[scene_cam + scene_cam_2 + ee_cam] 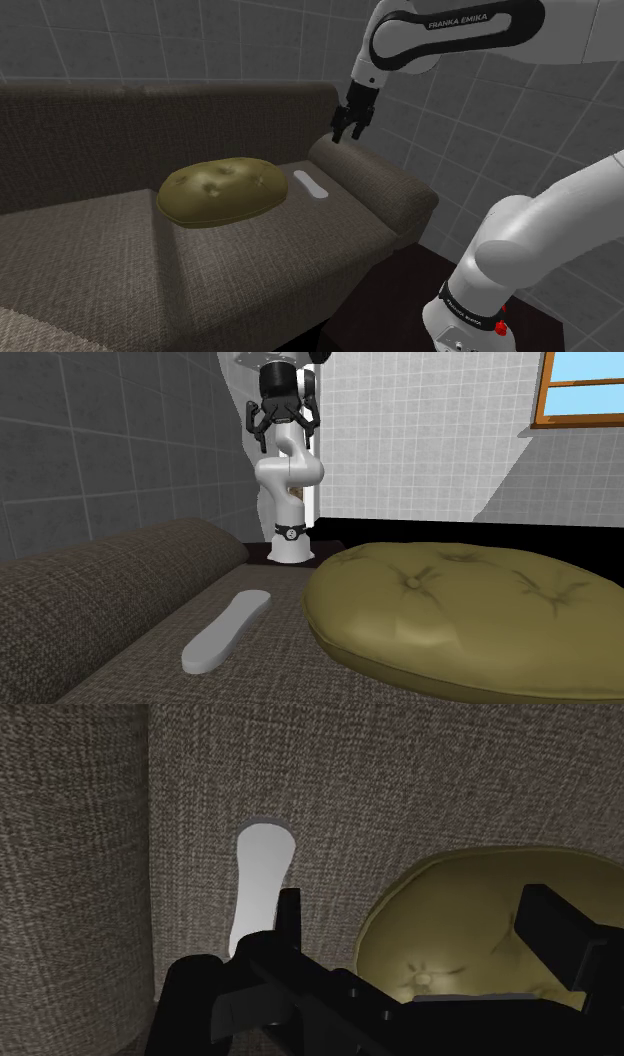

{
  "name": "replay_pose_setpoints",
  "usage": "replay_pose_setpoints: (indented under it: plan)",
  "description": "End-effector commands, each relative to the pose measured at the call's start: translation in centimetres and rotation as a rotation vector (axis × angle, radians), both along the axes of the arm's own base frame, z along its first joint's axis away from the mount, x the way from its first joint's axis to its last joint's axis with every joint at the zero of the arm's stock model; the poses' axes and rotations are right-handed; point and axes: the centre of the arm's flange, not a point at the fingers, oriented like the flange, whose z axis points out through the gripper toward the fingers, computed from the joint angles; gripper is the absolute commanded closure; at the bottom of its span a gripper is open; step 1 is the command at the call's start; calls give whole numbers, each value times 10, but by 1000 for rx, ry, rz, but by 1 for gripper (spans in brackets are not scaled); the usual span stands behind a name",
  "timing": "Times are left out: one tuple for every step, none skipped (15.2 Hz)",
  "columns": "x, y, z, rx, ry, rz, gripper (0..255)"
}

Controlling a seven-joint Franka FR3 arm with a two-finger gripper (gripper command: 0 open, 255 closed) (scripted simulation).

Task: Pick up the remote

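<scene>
step: approach; nothing is grasped yet, so you're on the pre-grasp line-up
remote (312, 185): pale grey, thin, lying flat on the sofa seat (250, 255) in the strip between the olive cushion (222, 190) and the armrest (385, 185); near both and, as far as I can tell, touching neither
gripper (346, 136): fingers spread wide with nothing between them; it hangs well above the seat, roughly over the back end of the armrest in the shoulder view
wrist check: the remote sits in line with one finger (290, 916), not centred in the gap; the cushion lies under the other finger
arm pose: the upper link reaches over from the stand, the wrist is bent down, and the hand points at the seat nearly vertical
next move: my read is that you shift sideways away from the cushion toward the armrest until the remote is centred, turn the fingers to span its narrow width, then go straight down
watch: low profile on soft fabric, so the fingertips likely need to press to seat level; there's little room on either side
</scene>
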Motion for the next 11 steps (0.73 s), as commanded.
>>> replay_pose_setpoints:
  plan:
    - [18, -6, -17, -5, 10, -11, 0]
    - [28, -9, -27, -8, 16, -17, 0]
    - [37, -12, -36, -10, 21, -22, 0]
    - [46, -15, -46, -12, 27, -27, 0]
    - [55, -18, -55, -15, 33, -33, 0]
    - [64, -21, -65, -17, 38, -38, 0]
    - [73, -24, -75, -19, 44, -43, 0]
    - [81, -28, -85, -21, 50, -49, 0]
    - [90, -31, -94, -24, 56, -54, 0]
    - [99, -35, -104, -26, 61, -60, 0]
    - [107, -38, -114, -28, 67, -65, 0]
